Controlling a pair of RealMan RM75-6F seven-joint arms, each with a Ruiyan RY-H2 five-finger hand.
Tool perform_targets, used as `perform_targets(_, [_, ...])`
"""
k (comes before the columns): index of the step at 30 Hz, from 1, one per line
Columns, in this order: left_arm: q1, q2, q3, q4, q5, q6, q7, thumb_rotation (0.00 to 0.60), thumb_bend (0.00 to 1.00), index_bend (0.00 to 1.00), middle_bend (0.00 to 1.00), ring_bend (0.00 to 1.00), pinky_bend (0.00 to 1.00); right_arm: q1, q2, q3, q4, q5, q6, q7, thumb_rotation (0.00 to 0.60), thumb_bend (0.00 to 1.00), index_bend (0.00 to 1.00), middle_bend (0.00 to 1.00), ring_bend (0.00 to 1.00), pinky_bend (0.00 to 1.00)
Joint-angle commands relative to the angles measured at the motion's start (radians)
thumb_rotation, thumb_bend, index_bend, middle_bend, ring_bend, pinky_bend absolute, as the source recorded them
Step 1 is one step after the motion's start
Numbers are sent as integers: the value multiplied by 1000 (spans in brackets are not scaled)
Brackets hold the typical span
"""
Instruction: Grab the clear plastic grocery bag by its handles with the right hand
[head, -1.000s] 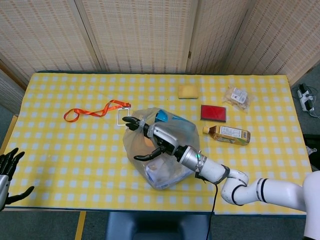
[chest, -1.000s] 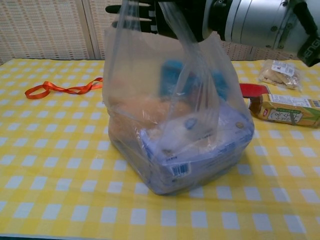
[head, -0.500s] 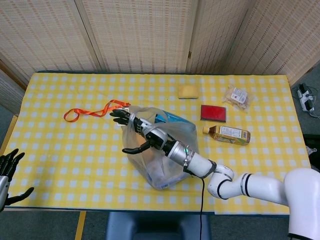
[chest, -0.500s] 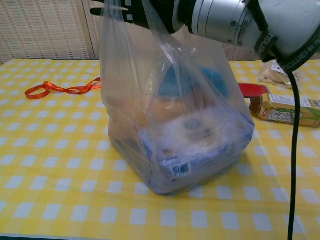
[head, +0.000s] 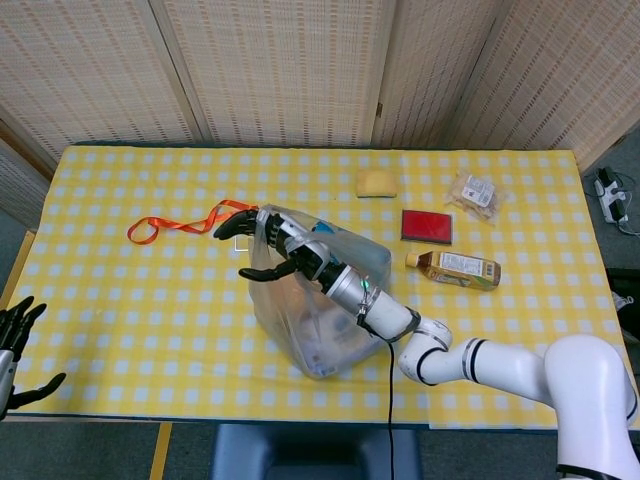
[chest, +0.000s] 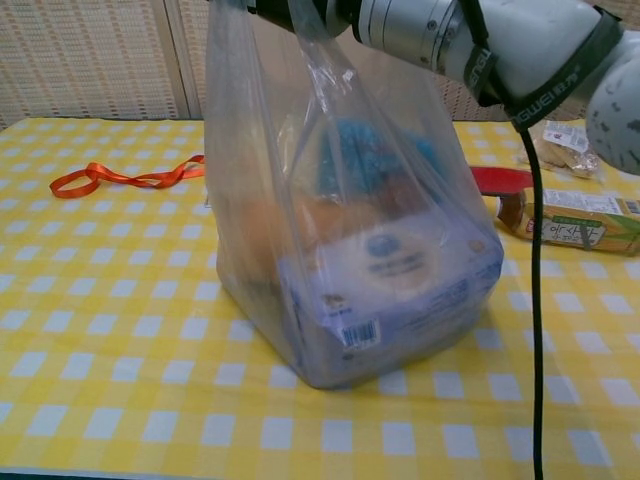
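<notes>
Left hand (head: 15, 345) at near-left edge of worktop (head: 120, 320), off cloth, fingers spread, holding nothing. Clear plastic grocery bag (chest: 350, 250) at worktop centre, base resting on checked cloth, boxed goods visible inside. Right hand (head: 262, 243) above bag, gripping handles (chest: 320, 60), pulled taut upward. Beyond: orange ribbon (head: 185, 222) to left; bottle (head: 455, 268), red case (head: 427, 226), snack packet (head: 474, 193), yellow sponge (head: 377, 183) to right, apart from bag.
</notes>
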Motion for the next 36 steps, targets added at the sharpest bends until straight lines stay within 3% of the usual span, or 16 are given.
perform_targets(1, [0, 1, 0, 2, 0, 0, -4, 600, 215, 0, 0, 0, 0, -4, -8, 25, -23, 45, -15, 59, 600, 252, 401, 392, 340, 231])
perform_targets(3, [0, 2, 0, 4, 0, -1, -8, 600, 214, 0, 0, 0, 0, -14, -8, 44, -49, 84, -28, 114, 600, 252, 442, 437, 381, 283])
perform_targets(5, [0, 3, 0, 4, -1, -2, -11, 600, 215, 0, 0, 0, 0, -29, -10, 70, -76, 130, -38, 167, 600, 252, 484, 481, 404, 399])
perform_targets(8, [0, 4, 1, 2, -1, -3, -10, 600, 215, 0, 0, 0, 0, -49, -3, 107, -117, 200, -68, 215, 600, 259, 549, 568, 464, 726])
perform_targets(10, [0, 4, 1, 1, 1, -2, -6, 600, 215, 0, 0, 0, 0, -61, 4, 128, -143, 246, -89, 204, 600, 307, 594, 632, 526, 849])
perform_targets(12, [0, 3, 1, -1, 2, -1, -3, 600, 215, 0, 0, 0, 0, -69, 13, 142, -162, 281, -106, 178, 600, 408, 701, 735, 625, 965])
perform_targets(16, [0, 2, 3, -3, 7, -2, 3, 600, 215, 0, 0, 0, 0, -86, 36, 162, -206, 300, -127, 122, 600, 464, 754, 813, 694, 1000])
perform_targets(26, [2, 1, 6, -6, 15, 4, 11, 600, 215, 0, 0, 0, 0, -150, 86, 193, -333, 356, -133, -37, 600, 480, 758, 821, 697, 1000])
perform_targets(31, [-2, -2, 12, -8, 27, -2, 22, 600, 215, 0, 0, 0, 0, -170, 144, 296, -408, 426, -124, -78, 600, 479, 758, 821, 696, 1000])
perform_targets(36, [0, -2, 21, -13, 40, -2, 34, 600, 215, 0, 0, 0, 0, -164, 213, 379, -495, 502, -111, -205, 600, 480, 759, 821, 697, 1000])
